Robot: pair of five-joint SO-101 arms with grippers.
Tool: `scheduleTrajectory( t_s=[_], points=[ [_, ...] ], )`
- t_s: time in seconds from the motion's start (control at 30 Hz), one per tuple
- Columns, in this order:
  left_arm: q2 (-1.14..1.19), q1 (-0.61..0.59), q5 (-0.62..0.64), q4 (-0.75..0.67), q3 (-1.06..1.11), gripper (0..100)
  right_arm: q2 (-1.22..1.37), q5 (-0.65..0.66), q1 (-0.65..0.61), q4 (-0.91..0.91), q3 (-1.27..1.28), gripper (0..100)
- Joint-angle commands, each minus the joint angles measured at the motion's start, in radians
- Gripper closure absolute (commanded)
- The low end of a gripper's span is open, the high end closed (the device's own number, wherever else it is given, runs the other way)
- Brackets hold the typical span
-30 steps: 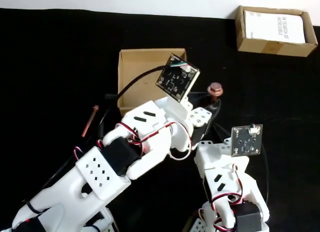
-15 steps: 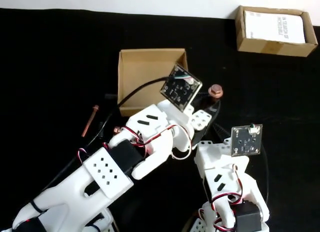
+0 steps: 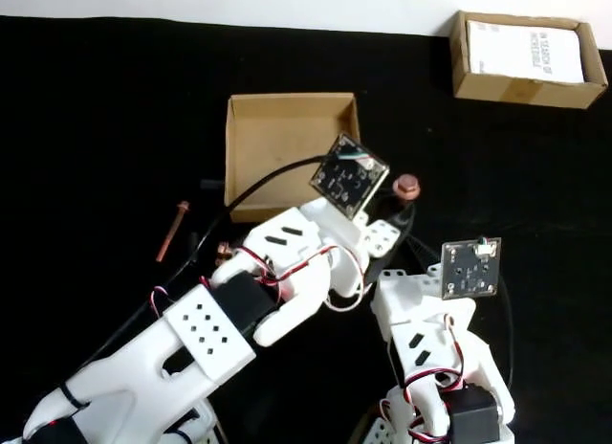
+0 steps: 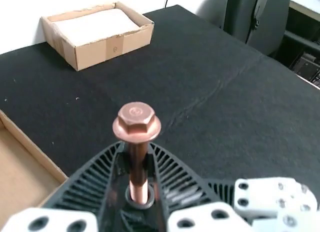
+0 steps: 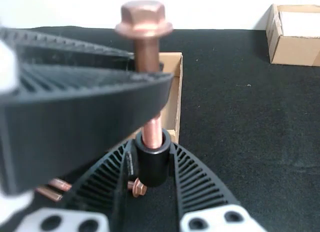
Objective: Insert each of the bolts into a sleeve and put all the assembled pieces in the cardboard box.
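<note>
My left gripper (image 3: 403, 203) is shut on the shank of a copper hex-head bolt (image 3: 407, 186), just right of the open cardboard box (image 3: 285, 147). In the left wrist view the bolt (image 4: 136, 137) stands upright between the black fingers (image 4: 100, 182), its lower end inside a dark ring. In the right wrist view my right gripper (image 5: 152, 169) is shut on a black sleeve (image 5: 152, 162), and the bolt (image 5: 145, 22) comes down into the sleeve's top. The left gripper's fingers (image 5: 75, 107) cross in front, hiding the middle of the shank.
A loose copper bolt (image 3: 170, 232) lies left of the box, and another bolt (image 3: 224, 248) shows by the left arm. Loose bolts (image 5: 136, 187) lie on the black table behind the sleeve. A second cardboard box (image 3: 526, 56) with white paper stands at the far right.
The left arm has drawn back and lowered, carrying the bolt down toward the right gripper's sleeve. The right arm has stayed in place.
</note>
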Motion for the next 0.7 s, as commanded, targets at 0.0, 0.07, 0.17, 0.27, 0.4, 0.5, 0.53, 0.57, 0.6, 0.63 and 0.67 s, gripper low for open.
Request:
scheduleTrajectory(
  t_s=[0.0,0.07,0.17,0.27,0.4,0.5,0.53,0.57,0.6,0.63,0.67],
  points=[
    [-0.035,-0.01,-0.002,-0.025,0.007,99,0.001,0.009,-0.002,-0.018,-0.01,99.1],
    [-0.035,-0.01,-0.002,-0.025,0.008,99,0.001,0.009,-0.002,-0.018,-0.01,99.1],
    [-0.033,-0.004,-0.002,-0.025,0.008,99,0.001,0.009,-0.002,-0.018,-0.007,99.1],
    [-0.033,-0.002,-0.005,-0.021,0.008,99,0.001,0.009,-0.002,-0.018,-0.005,99.1],
    [-0.028,-0.008,-0.005,0.052,0.007,93,0.001,0.009,-0.002,-0.018,-0.01,99.1],
    [-0.033,-0.007,-0.002,0.146,0.007,80,0.001,0.009,-0.002,-0.018,-0.01,99.1],
    [-0.033,-0.004,-0.002,0.176,0.005,76,0.001,0.009,-0.002,-0.018,-0.008,99.1],
    [-0.033,-0.004,-0.002,0.201,0.004,74,0.001,0.009,-0.002,-0.018,-0.008,99.1],
    [-0.035,-0.004,-0.002,0.216,0.002,73,0.001,0.009,-0.002,-0.018,-0.007,99.1],
    [-0.035,-0.004,-0.002,0.226,0.001,74,0.001,0.009,-0.002,-0.018,-0.007,99.1],
    [-0.036,-0.007,-0.002,0.23,0.001,75,0.001,0.009,-0.002,-0.018,-0.007,99.1]
  ],
)
